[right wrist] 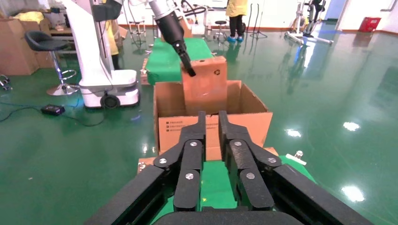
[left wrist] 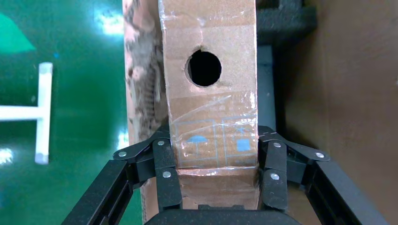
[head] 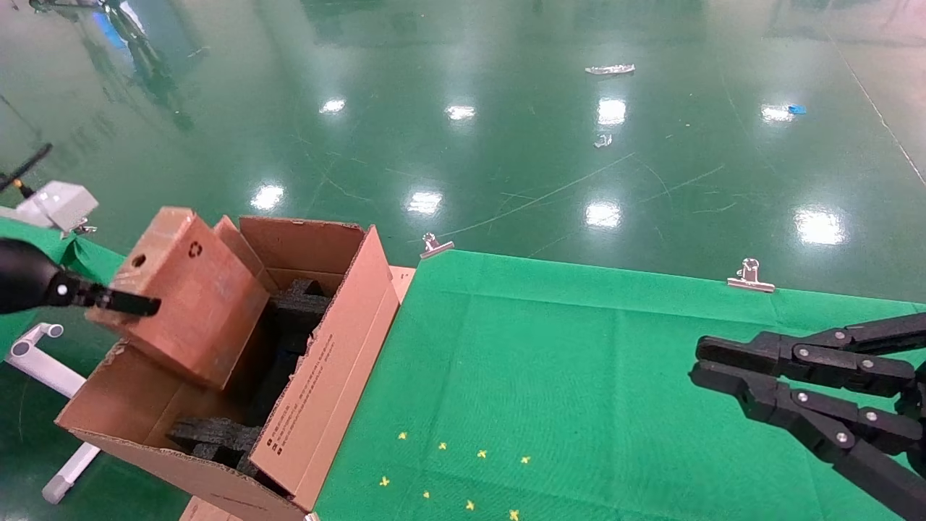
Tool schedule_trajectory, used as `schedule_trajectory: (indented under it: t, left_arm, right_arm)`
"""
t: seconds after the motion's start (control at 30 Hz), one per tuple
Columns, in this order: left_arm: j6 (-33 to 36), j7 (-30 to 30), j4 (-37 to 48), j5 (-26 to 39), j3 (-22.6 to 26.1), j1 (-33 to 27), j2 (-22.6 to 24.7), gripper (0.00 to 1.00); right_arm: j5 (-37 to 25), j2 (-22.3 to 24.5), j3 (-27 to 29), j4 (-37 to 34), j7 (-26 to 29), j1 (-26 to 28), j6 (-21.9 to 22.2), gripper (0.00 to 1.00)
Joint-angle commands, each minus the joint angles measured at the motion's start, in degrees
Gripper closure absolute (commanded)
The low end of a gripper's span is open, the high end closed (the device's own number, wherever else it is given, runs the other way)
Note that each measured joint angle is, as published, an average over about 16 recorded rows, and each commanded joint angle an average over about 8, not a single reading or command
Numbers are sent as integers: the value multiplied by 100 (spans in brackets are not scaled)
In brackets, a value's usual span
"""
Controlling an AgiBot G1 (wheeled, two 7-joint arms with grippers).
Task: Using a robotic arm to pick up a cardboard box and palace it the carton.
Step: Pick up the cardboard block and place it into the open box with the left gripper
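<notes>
My left gripper [head: 137, 304] is shut on the cardboard box [head: 195, 297], a small brown taped box with a round hole and a recycling mark. In the left wrist view the fingers [left wrist: 165, 154] clamp both sides of the box [left wrist: 211, 108]. The box hangs tilted over the open carton [head: 325, 362], and its lower end sits between the tall flaps, above the black foam inserts [head: 296, 304]. The right wrist view shows the box [right wrist: 206, 86] partly behind the carton's wall [right wrist: 244, 124]. My right gripper [head: 696, 362] is parked over the green table, with its fingers nearly together and empty.
The green cloth table [head: 579, 362] lies to the right of the carton, held by metal clips [head: 750, 278] at its far edge and marked with small yellow crosses [head: 441, 446]. A white tube frame [head: 43, 362] stands on the floor left of the carton. A white robot base [right wrist: 103, 70] stands beyond it.
</notes>
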Motion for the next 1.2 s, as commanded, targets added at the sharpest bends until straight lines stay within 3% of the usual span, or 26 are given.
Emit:
schedule_trajectory:
  t: [0.03,0.57,1.2]
  left_arm:
    - [-74,12,45,-24,32,127,17,100]
    - [-690,106,507,-304,215,1190,291,100]
    - [-1013,851,2204,-1091,76,2686,1565,100]
  right_arm:
    - [0,0,-1,0,0,0,0,0]
    - [4,3,-6,0,-3,1,3,0]
    - [9,5,-12,0,-6,3,5,0]
